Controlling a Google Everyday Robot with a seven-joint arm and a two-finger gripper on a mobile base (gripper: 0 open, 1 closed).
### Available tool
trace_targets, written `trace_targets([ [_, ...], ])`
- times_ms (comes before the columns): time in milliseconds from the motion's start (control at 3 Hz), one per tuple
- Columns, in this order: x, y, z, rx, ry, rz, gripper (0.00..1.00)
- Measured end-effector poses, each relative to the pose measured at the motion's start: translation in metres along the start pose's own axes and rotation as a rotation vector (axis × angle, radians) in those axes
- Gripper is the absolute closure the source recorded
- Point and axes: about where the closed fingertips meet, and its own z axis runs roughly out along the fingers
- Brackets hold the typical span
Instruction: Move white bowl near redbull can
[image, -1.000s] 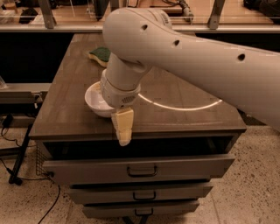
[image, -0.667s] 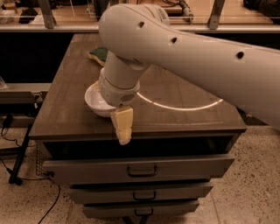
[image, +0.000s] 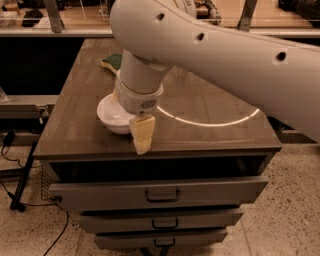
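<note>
The white bowl (image: 111, 115) sits on the dark wooden tabletop (image: 210, 140) near its front left edge. My gripper (image: 139, 132) hangs from the white arm (image: 210, 45) and is down at the bowl's right rim, with a pale yellowish part reaching to the table's front edge. The arm hides the bowl's right side. The redbull can is not visible; the arm covers much of the back of the table.
A green and yellow sponge (image: 112, 62) lies at the back left of the table. Below the top are grey drawers (image: 160, 192), the top one slightly pulled out. Black cables and a stand (image: 22, 180) lie on the floor to the left.
The arm has risen slightly over the table. The gripper stays at the bowl's right rim and the bowl has not visibly moved.
</note>
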Motion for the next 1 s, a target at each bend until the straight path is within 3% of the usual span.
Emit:
trace_targets([
  [1000, 0.014, 0.003, -0.023, 0.024, 0.066, 0.019, 0.88],
])
